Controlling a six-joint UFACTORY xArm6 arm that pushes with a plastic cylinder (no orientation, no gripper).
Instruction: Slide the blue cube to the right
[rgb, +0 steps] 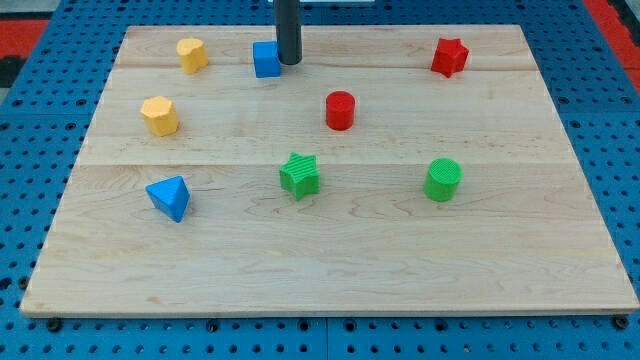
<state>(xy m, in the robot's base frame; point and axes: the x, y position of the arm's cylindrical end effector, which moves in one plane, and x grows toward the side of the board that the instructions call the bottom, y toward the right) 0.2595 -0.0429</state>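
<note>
The blue cube (265, 59) sits on the wooden board (330, 260) near the view's top, left of centre. My rod comes down from the top edge and my tip (289, 63) rests right at the cube's right side, touching or nearly touching it.
A yellow block (192, 54) lies left of the cube, another yellow block (160, 115) below it. A red cylinder (340, 110) and a red star (450, 57) lie to the right. A blue pyramid (169, 197), a green star (300, 174) and a green cylinder (442, 179) lie lower down.
</note>
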